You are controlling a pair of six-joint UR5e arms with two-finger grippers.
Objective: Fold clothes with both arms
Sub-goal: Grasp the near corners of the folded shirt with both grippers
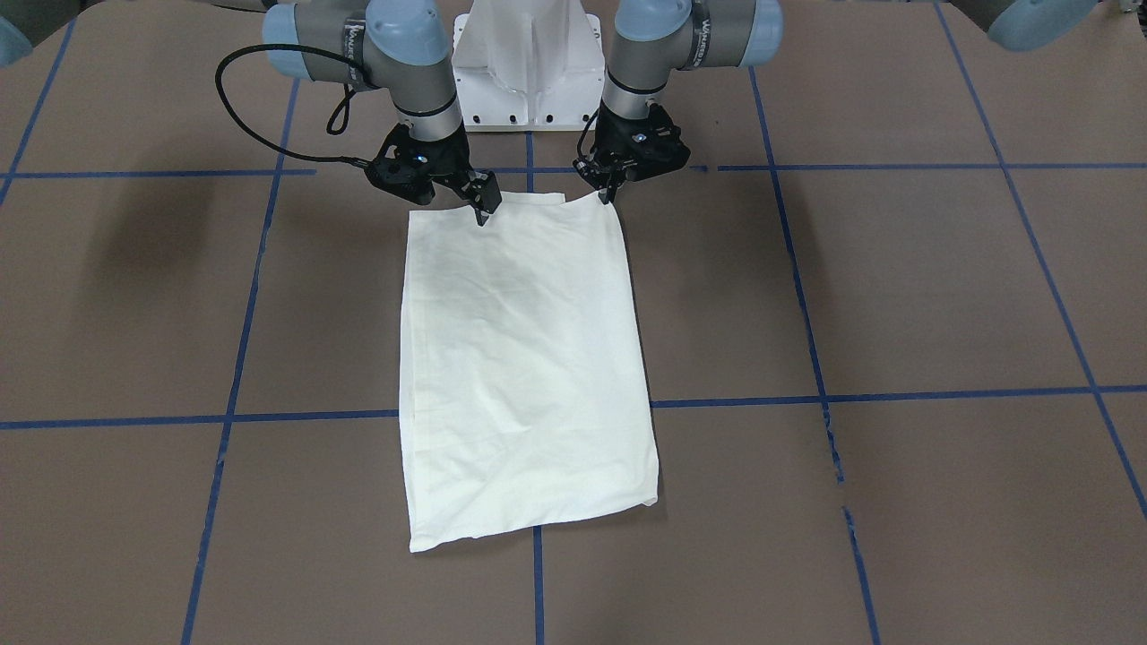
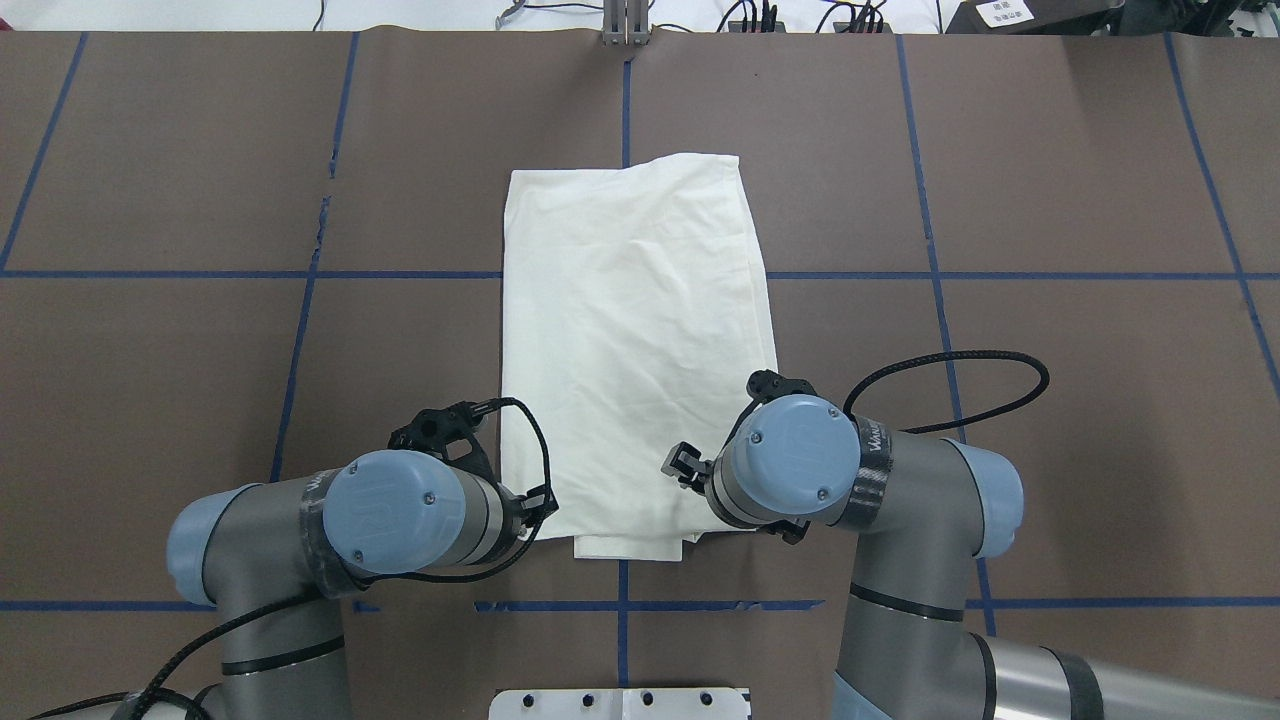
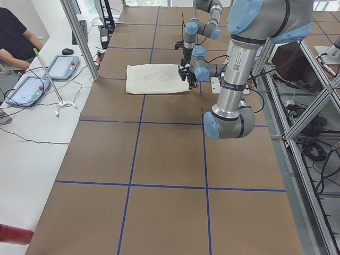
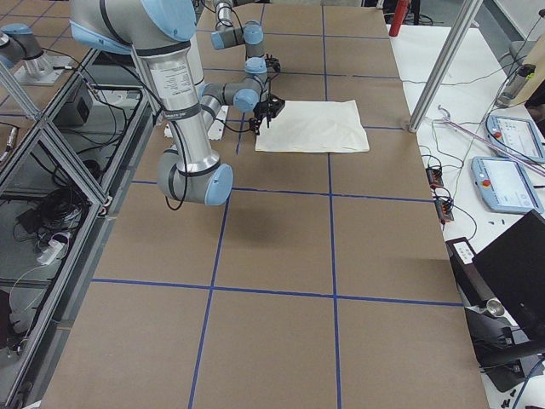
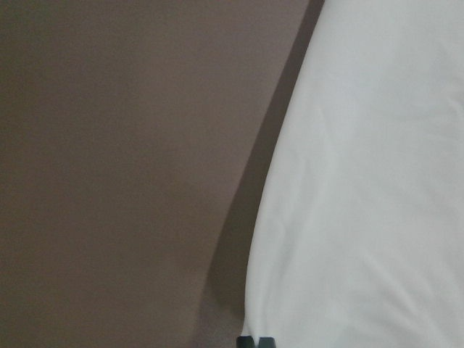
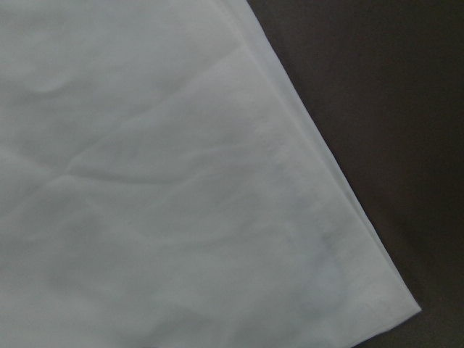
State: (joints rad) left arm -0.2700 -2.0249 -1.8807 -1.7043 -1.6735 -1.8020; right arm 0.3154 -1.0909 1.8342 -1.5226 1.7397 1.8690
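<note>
1. Since the shirt (image 1: 524, 358) is thin cream cloth folded into a long, layered rectangle, I judge it light and limp. It will sag between two holds, and its layers may slide apart if only the top one is caught.
2. It lies flat on the brown worktop (image 1: 896, 296), plain side up and lightly creased, about midway between the left and right edges. One short end is close to the robot-side edge and the other reaches past the worktop's middle.
3. The best hold is probably the two corners of the short end nearest the robot, pinched through all layers and raised evenly.
4. The left fingers (image 1: 611, 190) are at that end's corner. In the left wrist view their tips stand close together right at the cloth's edge, but I cannot tell whether cloth is between them.
5. The right fingers (image 1: 482, 204) point down onto the same end, inboard of its corner. They are wide apart.
6. Blue tape lines (image 1: 896, 394) cross the worktop, and the white pedestal base (image 1: 527, 72) sits just behind the shirt's near end. The black cable loop (image 1: 233, 116) hanging from the right arm could snag during a forward sweep.
</note>
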